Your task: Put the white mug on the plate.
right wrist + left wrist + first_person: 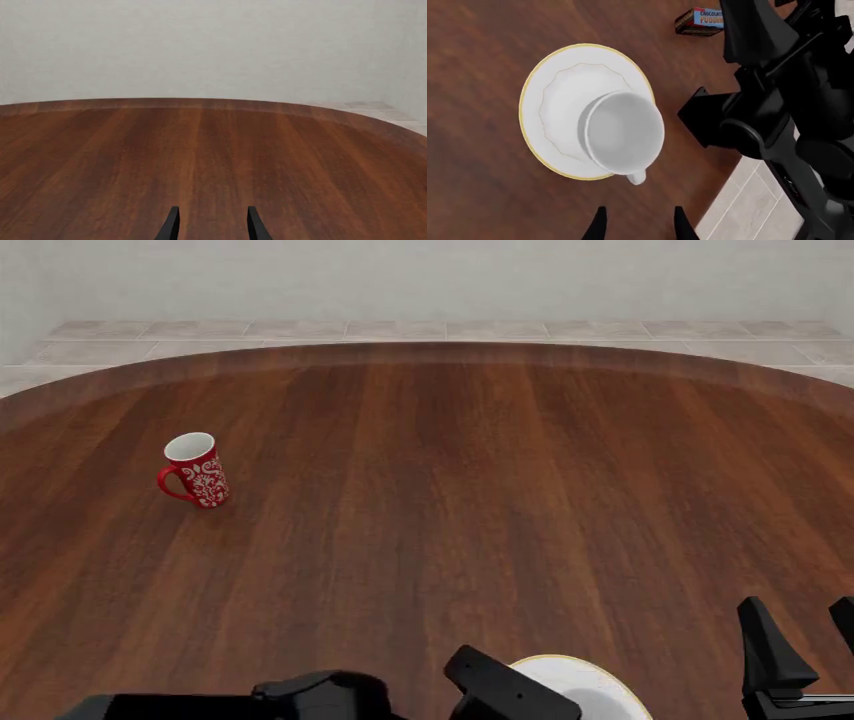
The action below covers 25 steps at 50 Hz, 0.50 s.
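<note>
Mug (624,132) upright on plate (550,95), glossy, rigid, probably slippery; best taken by rim or handle. Left gripper (637,225) and right gripper (210,225) both apart, empty.

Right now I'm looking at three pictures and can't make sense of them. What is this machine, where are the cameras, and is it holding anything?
This is a computer simulation of two black robot arms at a round wooden table. The front view looks over the arms from behind. It shows a red mug with a white pattern standing far off on the left.

The other two pictures come from small cameras mounted on each arm, looking along its fingers. The left one looks down on the white mug, which sits on the plate with the golden rim, towards one side of it. A small pudding box lies beyond. The left tool hangs above, open and empty. The right tool is also open, holding nothing, facing bare table.
</note>
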Motion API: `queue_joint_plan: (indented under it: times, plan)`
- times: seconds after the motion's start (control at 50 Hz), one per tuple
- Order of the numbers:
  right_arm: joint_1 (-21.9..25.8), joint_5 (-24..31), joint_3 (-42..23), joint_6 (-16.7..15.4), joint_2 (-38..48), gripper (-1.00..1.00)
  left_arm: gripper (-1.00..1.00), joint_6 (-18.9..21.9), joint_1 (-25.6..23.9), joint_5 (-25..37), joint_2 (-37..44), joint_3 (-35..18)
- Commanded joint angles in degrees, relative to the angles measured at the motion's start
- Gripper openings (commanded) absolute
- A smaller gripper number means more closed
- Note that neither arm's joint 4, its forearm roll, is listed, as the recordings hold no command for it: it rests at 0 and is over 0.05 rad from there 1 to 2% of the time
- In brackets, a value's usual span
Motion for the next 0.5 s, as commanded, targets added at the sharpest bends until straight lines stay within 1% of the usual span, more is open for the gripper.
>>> queue_joint_plan:
  times: [0.02, 0.1, 0.28, 0.3, 0.32, 0.38, 0.48, 0.5]
  plan:
    - [0.09, 0.03, 0.09, 0.00, -0.18, 1.00, 1.00, 0.71, 1.46, 1.85, -5.70, 2.42]
    - [0.09, 0.03, 0.09, 0.00, -0.19, 1.00, 1.00, 0.93, 1.90, 3.16, -8.40, 3.02]
    - [0.10, 0.03, 0.09, 0.00, -0.19, 1.00, 1.00, 0.93, 1.90, 3.16, -8.40, 3.02]
    - [0.09, 0.03, 0.09, 0.00, -0.19, 1.00, 1.00, 1.77, 4.07, 5.18, -15.66, 6.38]
    - [0.09, 0.03, 0.09, 0.00, -0.19, 1.00, 1.00, 2.10, 4.81, 5.64, -17.20, 6.96]
    - [0.09, 0.03, 0.09, -0.01, -0.18, 1.00, 1.00, 2.67, 5.67, 6.12, -19.15, 7.91]
    - [0.08, 0.03, 0.09, 0.00, -0.19, 1.00, 1.00, 2.52, 6.14, 6.87, -21.94, 9.28]
    - [0.09, 0.03, 0.09, -0.02, -0.19, 1.00, 1.00, 3.11, 7.31, 7.34, -24.84, 10.47]
